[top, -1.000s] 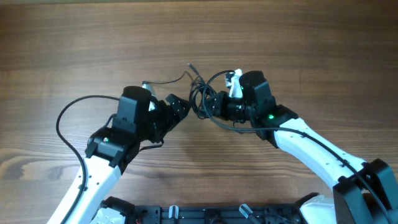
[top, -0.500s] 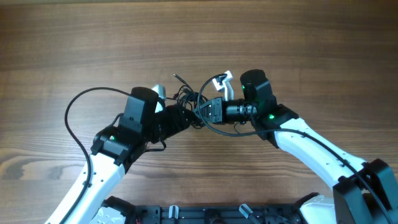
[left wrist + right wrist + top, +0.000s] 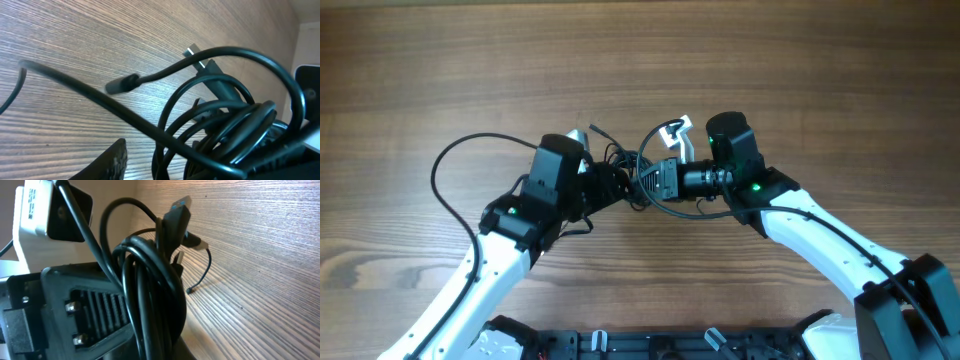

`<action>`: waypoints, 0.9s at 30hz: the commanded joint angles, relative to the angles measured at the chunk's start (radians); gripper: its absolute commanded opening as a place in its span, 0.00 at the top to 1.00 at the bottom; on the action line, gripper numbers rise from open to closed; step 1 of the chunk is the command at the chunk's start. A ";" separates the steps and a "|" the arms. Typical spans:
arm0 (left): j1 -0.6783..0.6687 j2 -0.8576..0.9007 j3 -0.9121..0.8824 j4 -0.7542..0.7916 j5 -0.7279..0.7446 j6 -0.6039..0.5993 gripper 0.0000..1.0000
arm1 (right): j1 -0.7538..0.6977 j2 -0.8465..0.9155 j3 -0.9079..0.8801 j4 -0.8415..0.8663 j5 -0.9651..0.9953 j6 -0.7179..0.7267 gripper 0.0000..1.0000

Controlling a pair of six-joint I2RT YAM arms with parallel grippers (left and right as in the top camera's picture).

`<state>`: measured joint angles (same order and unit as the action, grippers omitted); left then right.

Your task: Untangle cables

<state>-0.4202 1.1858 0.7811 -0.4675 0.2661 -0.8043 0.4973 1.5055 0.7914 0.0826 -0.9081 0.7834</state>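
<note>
Cables (image 3: 623, 166) sat bunched in a dark knot at frame centre, one plug end (image 3: 593, 128) poked toward upper left, left gripper (image 3: 608, 187) and right gripper (image 3: 642, 182) crowded the knot from either side, the right one clenched on the cables, whether the left one was closing could not be told, wooden table (image 3: 440, 60) lay beneath.

Soft even light, faint shadows, sharp overhead, wrist views with nearest cables (image 3: 225, 120) blurred

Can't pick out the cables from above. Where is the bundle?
Overhead view, near the middle: the cable bundle is bunched between the left gripper and the right gripper.
</note>
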 commanded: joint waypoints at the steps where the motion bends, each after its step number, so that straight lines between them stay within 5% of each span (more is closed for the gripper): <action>1: 0.006 0.035 0.008 0.039 -0.038 0.006 0.60 | 0.001 -0.004 -0.001 0.013 -0.085 -0.022 0.96; 3: 0.006 0.035 0.008 0.067 -0.039 0.004 0.68 | 0.000 -0.004 -0.001 0.013 -0.085 -0.022 0.96; 6: 0.006 0.035 0.008 0.076 -0.040 0.005 0.96 | 0.000 -0.004 -0.001 0.013 -0.085 -0.022 0.96; 10: 0.006 0.035 0.008 0.076 -0.056 0.005 0.96 | 0.000 -0.004 -0.001 0.012 -0.085 -0.021 0.95; 13: 0.006 0.035 0.008 0.074 -0.077 0.004 0.96 | -0.005 -0.004 -0.001 0.013 -0.077 -0.025 0.51; 14: 0.010 0.035 0.008 0.068 -0.083 0.003 0.96 | -0.020 -0.004 -0.001 0.013 -0.062 -0.026 0.09; 15: 0.023 0.035 0.008 0.055 -0.089 -0.013 0.96 | -0.043 -0.004 -0.001 0.013 -0.036 -0.028 0.00; 22: 0.157 0.032 0.008 -0.080 -0.092 -0.390 0.96 | -0.105 -0.004 -0.001 -0.029 0.031 -0.195 0.00; 27: 0.181 0.032 0.008 -0.142 -0.036 -0.695 0.96 | 0.042 -0.004 -0.001 -0.146 0.364 -0.363 0.00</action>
<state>-0.2447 1.2175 0.7834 -0.5934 0.1909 -1.2640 0.4583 1.5082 0.7914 -0.0597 -0.7513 0.5529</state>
